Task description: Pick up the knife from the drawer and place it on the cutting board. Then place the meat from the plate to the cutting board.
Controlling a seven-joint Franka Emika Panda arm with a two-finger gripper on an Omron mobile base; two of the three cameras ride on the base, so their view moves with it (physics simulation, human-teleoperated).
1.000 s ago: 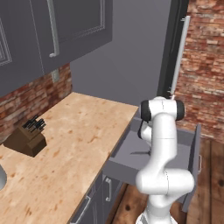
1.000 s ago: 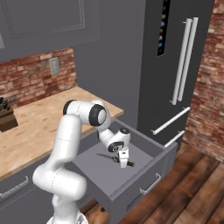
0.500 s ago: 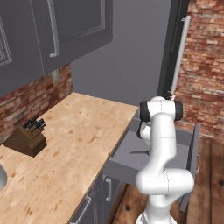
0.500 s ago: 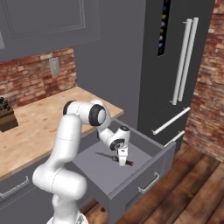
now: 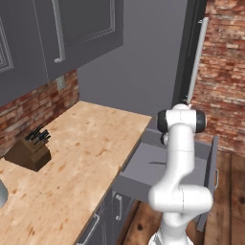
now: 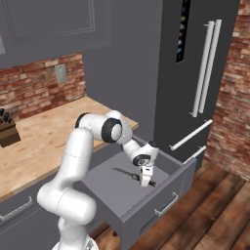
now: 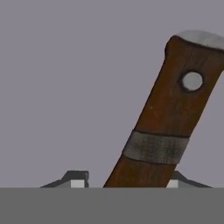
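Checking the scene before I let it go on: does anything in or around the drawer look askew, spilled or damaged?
Nothing stands out. The drawer is pulled out, its grey bottom unmarked, and the knife lies in it, its brown handle between the fingertips of the hand. The knife block stands upright on the wooden counter.

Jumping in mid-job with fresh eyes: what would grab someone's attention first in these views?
First, the white arm bent low into the open grey drawer beside the tall dark fridge. Its gripper is down at the knife, whose brown handle runs up between the jaws in the hand view. Left on the wooden counter stands a knife block.
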